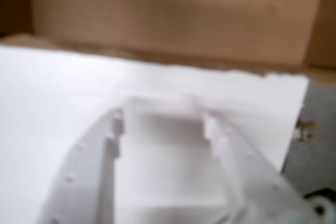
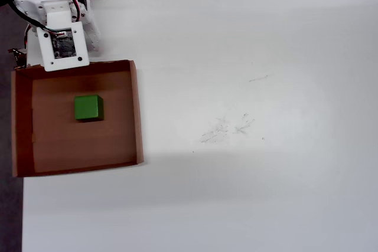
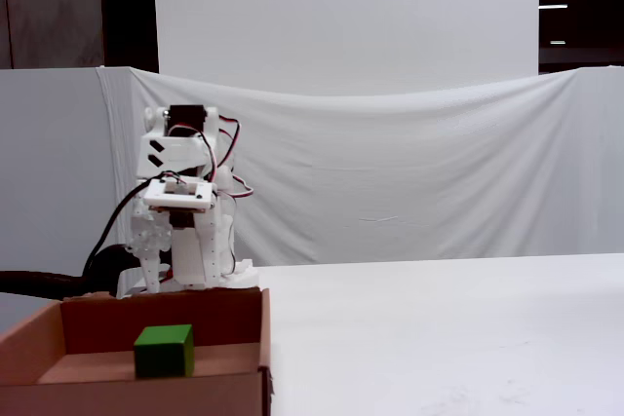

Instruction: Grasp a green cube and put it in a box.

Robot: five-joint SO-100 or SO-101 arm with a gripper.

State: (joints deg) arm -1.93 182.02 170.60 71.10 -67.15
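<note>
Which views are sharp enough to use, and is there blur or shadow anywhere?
Wrist view: soft and blurred, gripper open over white, box wall beyond. Overhead view: sharp, cube in the box, faint shadow band across the table. Fixed view: clear, evenly lit.

A white table (image 2: 266,39) carried the brown box (image 2: 136,110) near its left edge in the overhead view, with the arm's base (image 3: 200,275) just behind it.

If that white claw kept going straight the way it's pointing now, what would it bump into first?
Probably the white table, then the near wall of the box beyond it. In the wrist view the gripper is open, empty and aimed at that wall. The green cube lies further inside. Blur makes depth uncertain.
</note>
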